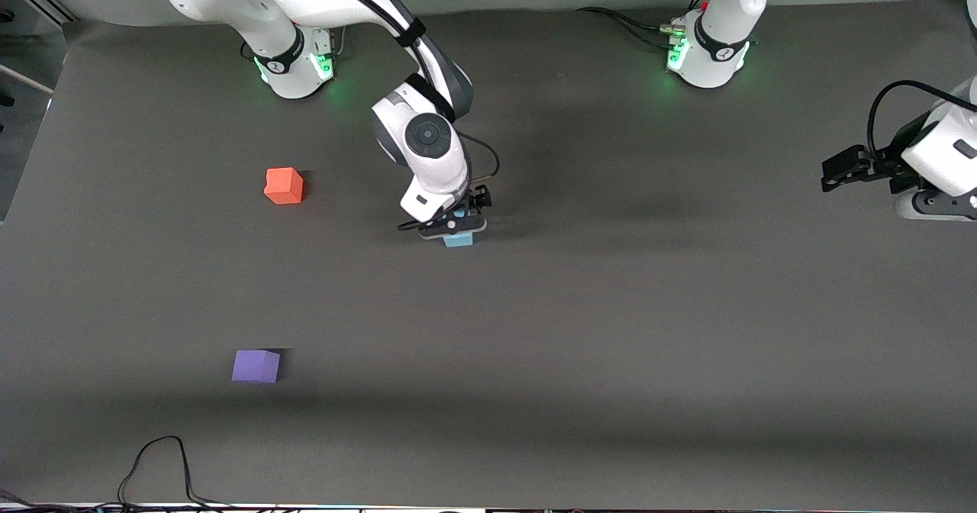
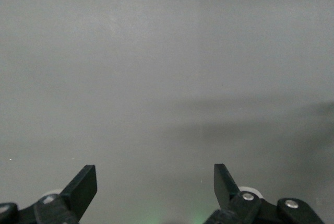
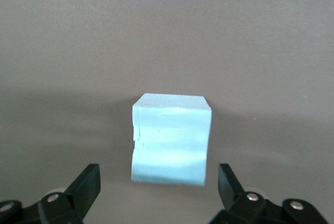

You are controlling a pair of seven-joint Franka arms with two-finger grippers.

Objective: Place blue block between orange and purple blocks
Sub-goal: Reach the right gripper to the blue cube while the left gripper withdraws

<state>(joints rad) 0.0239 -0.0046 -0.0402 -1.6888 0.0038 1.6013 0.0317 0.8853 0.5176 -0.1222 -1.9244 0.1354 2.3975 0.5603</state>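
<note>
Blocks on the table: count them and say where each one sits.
3. The orange block sits toward the right arm's end. The purple block lies nearer the front camera than it. The blue block sits mid-table under the right pincer. None seems hidden.

The right arm reaches from its base down toward mid-bench, wrist bent so the right gripper (image 1: 460,227) points downward close to the surface, its fingers (image 3: 86,186) spread wide apart. The left arm waits at its own end of the bench, raised, with the left gripper (image 1: 836,171) pointing downward and its fingers (image 2: 83,186) spread apart.
</note>
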